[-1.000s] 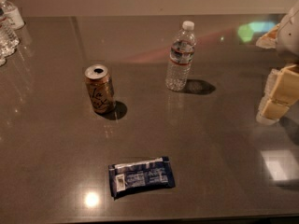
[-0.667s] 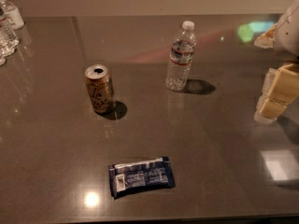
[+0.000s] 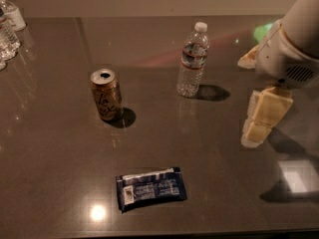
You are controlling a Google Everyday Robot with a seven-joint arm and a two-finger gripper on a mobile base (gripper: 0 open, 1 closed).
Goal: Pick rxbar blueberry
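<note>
The rxbar blueberry [image 3: 151,188] is a flat dark navy-blue wrapper with white label panels. It lies flat on the dark grey table [image 3: 60,173] near the front edge, a little left of centre. My gripper [image 3: 258,127] hangs at the right side over the table, on a white arm [image 3: 291,49]. It is well to the right of the bar and farther back, apart from it. Nothing shows in the gripper.
A gold-brown soda can [image 3: 106,94] stands upright behind and left of the bar. A clear plastic water bottle [image 3: 192,60] stands upright at the back centre. More clear bottles [image 3: 7,26] stand at the far left back corner.
The gripper and arm have moved left and a little nearer, farther in over the table. The bar, can and bottle have not moved.
</note>
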